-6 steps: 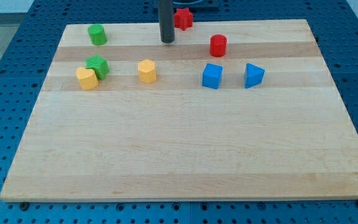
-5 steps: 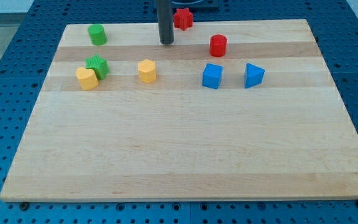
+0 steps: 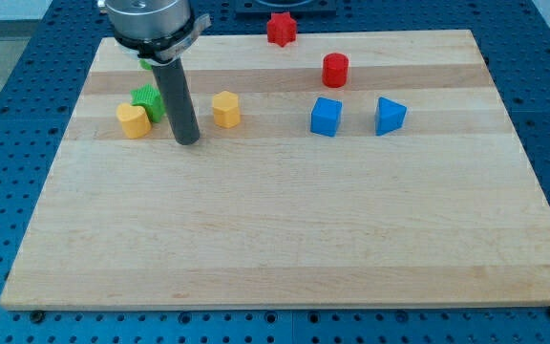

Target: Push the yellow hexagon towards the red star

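Observation:
The yellow hexagon [image 3: 225, 109] sits on the wooden board [image 3: 285, 220], left of centre in the upper part. The red star [image 3: 280, 28] lies at the board's top edge, up and to the right of the hexagon. My tip [image 3: 187, 139] rests on the board just left of and slightly below the yellow hexagon, a small gap apart from it. The rod rises from the tip towards the view's top left.
A second yellow block [image 3: 133, 120] and a green star-like block [image 3: 148, 101] sit left of my tip. A green block [image 3: 145, 63] is mostly hidden behind the arm. A red cylinder [image 3: 335, 70], a blue cube [image 3: 326, 117] and a blue wedge-shaped block [image 3: 389, 115] lie to the right.
My tip has moved from near the top edge beside the red star down and left to just left of the yellow hexagon. No block has moved.

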Controlling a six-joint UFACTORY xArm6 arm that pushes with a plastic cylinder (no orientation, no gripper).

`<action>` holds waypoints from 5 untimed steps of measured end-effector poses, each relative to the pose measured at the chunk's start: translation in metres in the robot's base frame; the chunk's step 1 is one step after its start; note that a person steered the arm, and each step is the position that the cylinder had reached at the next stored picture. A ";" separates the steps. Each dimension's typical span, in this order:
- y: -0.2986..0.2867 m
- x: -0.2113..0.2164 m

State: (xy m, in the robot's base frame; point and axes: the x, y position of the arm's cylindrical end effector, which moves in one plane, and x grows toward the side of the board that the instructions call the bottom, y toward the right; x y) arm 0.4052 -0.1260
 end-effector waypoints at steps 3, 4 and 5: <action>0.009 -0.045; 0.028 -0.036; 0.031 -0.017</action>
